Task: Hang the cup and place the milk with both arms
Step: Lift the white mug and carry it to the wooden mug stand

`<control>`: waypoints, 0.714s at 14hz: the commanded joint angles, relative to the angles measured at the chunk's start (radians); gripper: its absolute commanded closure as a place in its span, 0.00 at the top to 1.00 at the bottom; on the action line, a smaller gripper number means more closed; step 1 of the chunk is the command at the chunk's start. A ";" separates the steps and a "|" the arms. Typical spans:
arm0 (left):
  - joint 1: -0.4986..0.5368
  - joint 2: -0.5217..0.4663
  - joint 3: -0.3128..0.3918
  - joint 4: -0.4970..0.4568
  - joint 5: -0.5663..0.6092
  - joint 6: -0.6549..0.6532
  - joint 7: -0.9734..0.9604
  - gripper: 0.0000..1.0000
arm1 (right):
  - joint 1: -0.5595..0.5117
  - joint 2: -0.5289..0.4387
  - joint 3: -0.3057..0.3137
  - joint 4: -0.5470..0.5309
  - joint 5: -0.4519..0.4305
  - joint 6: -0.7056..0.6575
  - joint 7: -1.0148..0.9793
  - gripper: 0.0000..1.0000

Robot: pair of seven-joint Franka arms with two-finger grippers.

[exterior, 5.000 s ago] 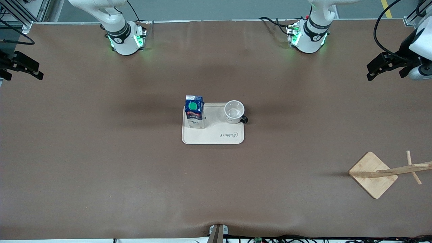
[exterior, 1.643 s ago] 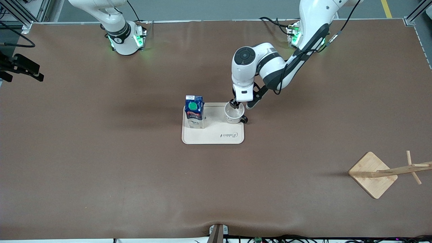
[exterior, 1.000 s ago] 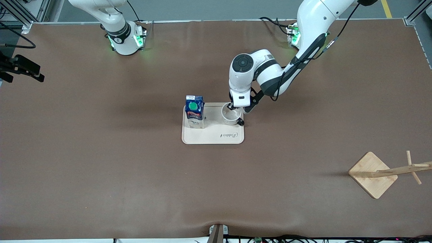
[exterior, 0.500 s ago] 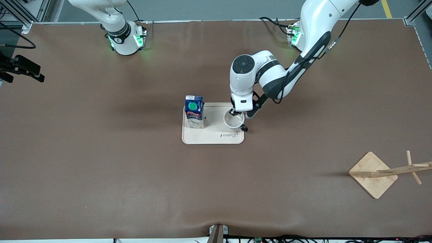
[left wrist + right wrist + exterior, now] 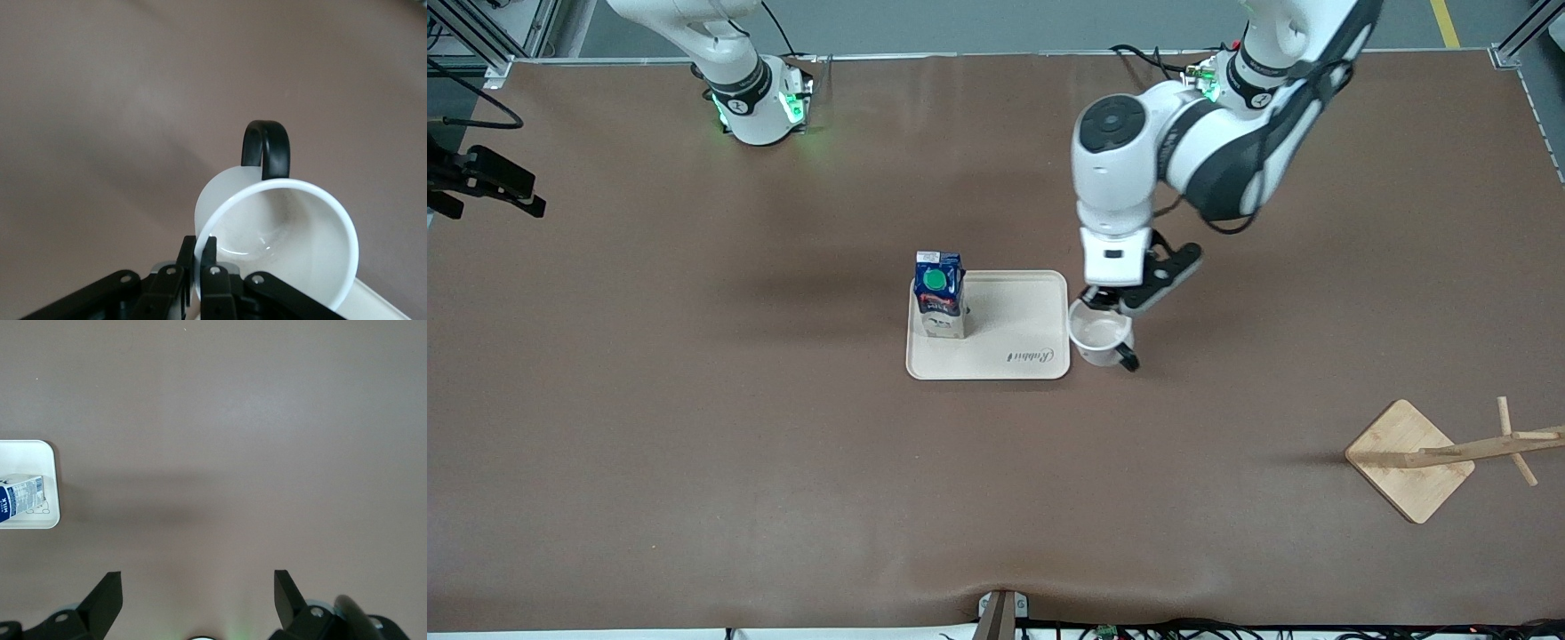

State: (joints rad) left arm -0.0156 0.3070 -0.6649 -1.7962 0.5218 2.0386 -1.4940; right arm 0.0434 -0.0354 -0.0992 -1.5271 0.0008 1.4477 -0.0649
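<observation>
Table (image 5: 694, 427): a wide brown mat, matte, with faint creases along the edge nearest the front camera. Grey floor showing past the arms' bases; aluminium frame posts at the corners, black cables running along both long edges. A yellow floor stripe is showing at the left arm's end.

Tray (image 5: 1005, 307): cream, rounded corners, sitting mid-table. Script on it, near the edge closest to the camera, seems to be reading "Rabbit". The milk (image 5: 940, 293) is standing upright on the tray at the side toward the right arm's end; green cap facing up. In the right wrist view the carton (image 5: 20, 495) is showing the word "MILK" on its side panel, plus fine print too small to read.

Left gripper (image 5: 1100, 300): hanging over bare mat just beside the tray's edge toward the left arm's end, fingers (image 5: 208, 263) pinched tight on the cup's rim, one inside the wall and one outside. The cup (image 5: 1100, 333) is hanging in the air, mouth tilted, black handle (image 5: 265, 148) pointing away from the gripper.

Wooden rack (image 5: 1409, 458): diamond-shaped base near the left arm's end, nearer the camera than the tray, well apart from it; pegged post leaning out of frame.

Right gripper (image 5: 197, 600): waiting over bare mat at the right arm's end, fingers spread wide, holding nothing.
</observation>
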 commanded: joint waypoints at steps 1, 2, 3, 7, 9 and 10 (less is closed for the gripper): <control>0.098 -0.051 -0.010 -0.009 -0.019 -0.020 0.228 0.00 | -0.010 0.022 0.010 0.033 -0.001 -0.006 -0.012 1.00; 0.123 -0.060 -0.010 0.004 -0.044 -0.037 0.314 0.00 | -0.011 0.023 0.010 0.033 -0.001 -0.006 -0.012 1.00; 0.150 -0.066 -0.008 0.021 -0.069 -0.052 0.410 0.00 | -0.013 0.023 0.010 0.033 -0.002 -0.004 -0.012 1.00; 0.288 -0.063 -0.007 0.138 -0.132 -0.144 0.814 0.00 | -0.011 0.048 0.010 0.035 -0.008 -0.006 -0.016 1.00; 0.374 -0.068 -0.010 0.147 -0.134 -0.146 0.888 0.00 | -0.016 0.048 0.010 0.035 -0.007 -0.004 -0.016 1.00; 0.416 -0.078 -0.010 0.150 -0.155 -0.146 0.929 0.00 | -0.017 0.048 0.010 0.035 -0.007 -0.004 -0.016 1.00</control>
State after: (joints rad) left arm 0.3342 0.2510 -0.6637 -1.6541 0.4029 1.9142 -0.6407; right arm 0.0435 0.0008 -0.0990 -1.5234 0.0008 1.4530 -0.0678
